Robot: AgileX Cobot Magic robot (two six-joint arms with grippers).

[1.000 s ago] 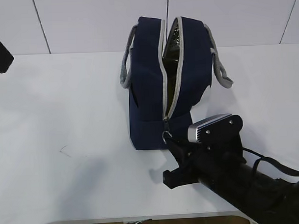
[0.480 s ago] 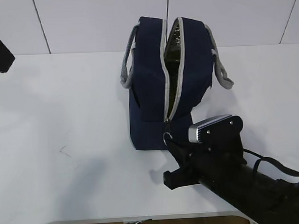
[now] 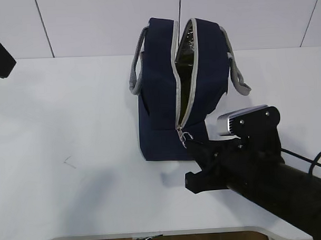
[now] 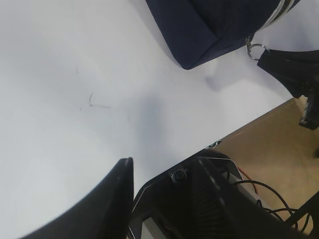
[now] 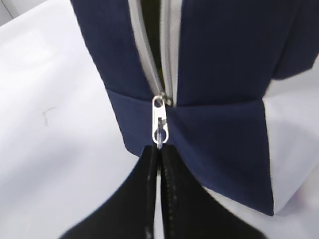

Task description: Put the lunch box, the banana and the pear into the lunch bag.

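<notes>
Right gripper pressed together, pinching the zipper pull at the near lower end of the lunch bag. Bag stands upright mid-table, zipper open along the top. Left gripper: about half open.

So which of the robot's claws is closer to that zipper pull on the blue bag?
The right claw: it is shut on the zipper pull at the lunch bag. The left claw hangs apart, over bare table.
</notes>
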